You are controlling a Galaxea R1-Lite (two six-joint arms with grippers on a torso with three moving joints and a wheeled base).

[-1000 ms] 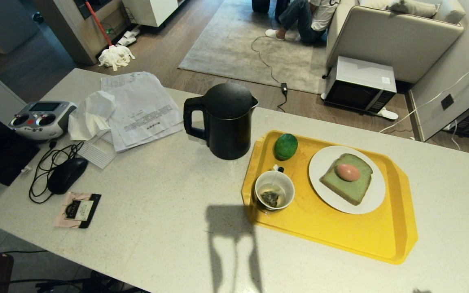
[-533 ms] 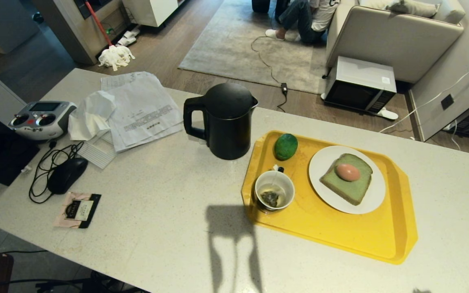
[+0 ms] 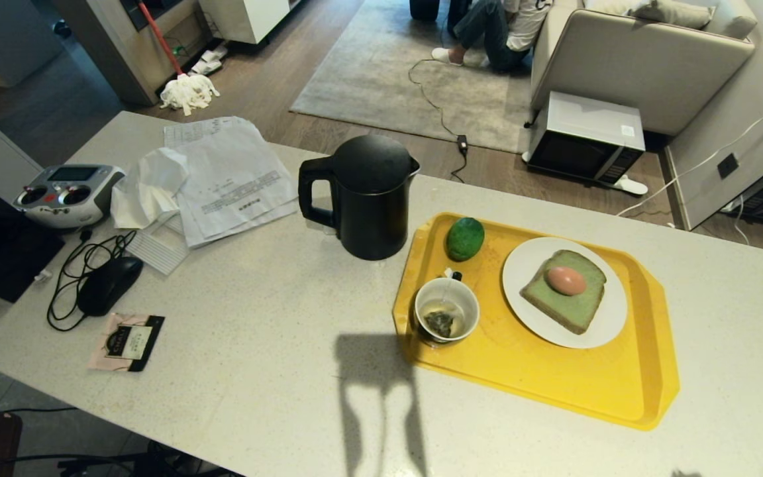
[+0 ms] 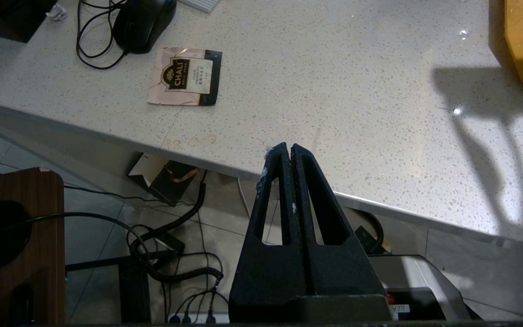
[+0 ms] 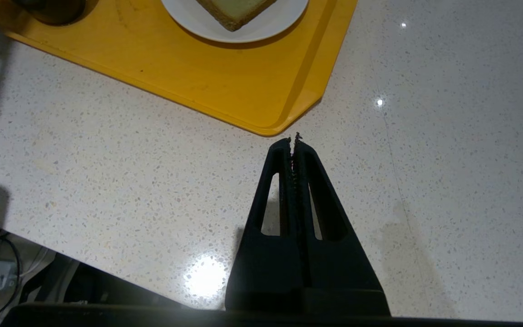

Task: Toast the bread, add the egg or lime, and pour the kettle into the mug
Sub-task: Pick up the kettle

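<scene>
No change vs a sec ago: head view identical, nothing on the desk moved, both arms parked. Left claw pressed together, empty, hanging over the near desk edge, well left of the tray. Right claw also pressed together, empty, just off the tray's near right corner. Reads as task done or idle, imo: bread sits on the white plate on the tray w/ egg on top, lime loose at the tray's far left corner, mug at the tray's left edge w/ a teabag and what looks like some liquid inside. Kettle upright on the desk just left of the tray, lid on, handle to the left. Can't tell if the bread is toasted; no toaster in view. Counts: 1 bread, 1 egg visible, 1 lime, 1 kettle, 1 mug, 1 plate, 1 tray. Far-left clutter: papers, 1 RC controller, 1 mouse, 1 tea sachet. Person sitting on the floor beyond the desk, far.
</scene>
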